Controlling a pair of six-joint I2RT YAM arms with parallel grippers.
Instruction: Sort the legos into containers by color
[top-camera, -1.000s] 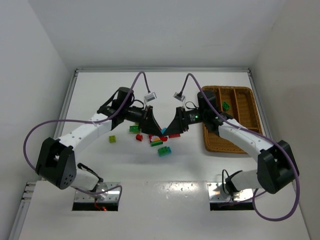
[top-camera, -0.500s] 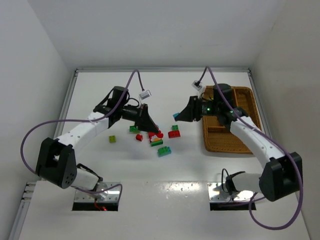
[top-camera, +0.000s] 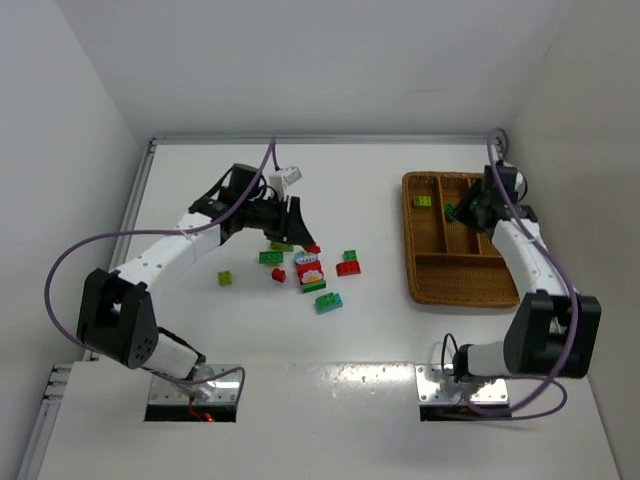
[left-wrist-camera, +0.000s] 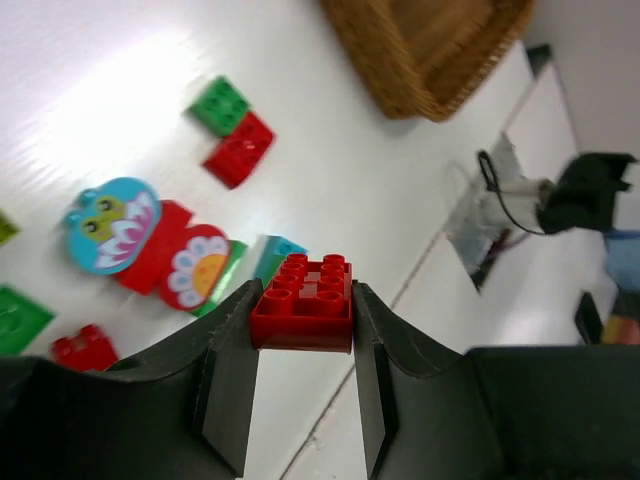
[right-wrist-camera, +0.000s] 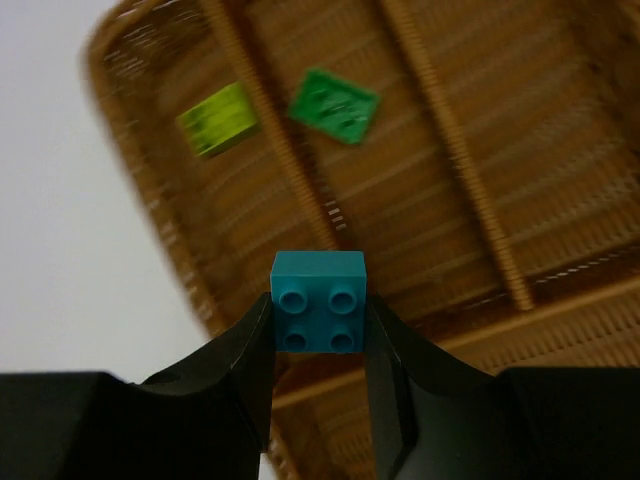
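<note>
Teal brick: a small four-stud teal brick (right-wrist-camera: 318, 292) hangs clear above the wicker tray (top-camera: 460, 285), pinched by its two opposite side walls. Which compartment lies under it cannot be told from the wrist view.
Red brick: a wider red brick (left-wrist-camera: 303, 290) is held studs-up, raised off the table (top-camera: 380, 200) over the pile.
Handling: both are judged to be hard, hollow plastic that is very light and stiff. They will not crush, but the side walls are smooth and could slip or twist under a light pinch.
Where to hold: flat on two parallel side walls, below the studs and centred, so the brick does not pivot.
Right gripper: the right gripper (right-wrist-camera: 318, 318) is pressed onto the teal brick, one jaw on each side.
Left gripper: the left gripper (left-wrist-camera: 303, 312) is clamped likewise across the red brick's short width.
Tray contents: a lime brick (right-wrist-camera: 217, 118) lies in one long compartment and a dark green brick (right-wrist-camera: 334, 104) in the one beside it, with a divider between them.
Loose bricks: the loose bricks (top-camera: 312, 272), red, green, lime and teal, some with printed faces, lie clustered mid-table, well apart from the tray.
Release: a brick this light is likely to bounce on the weave, so a low drop looks wise.
</note>
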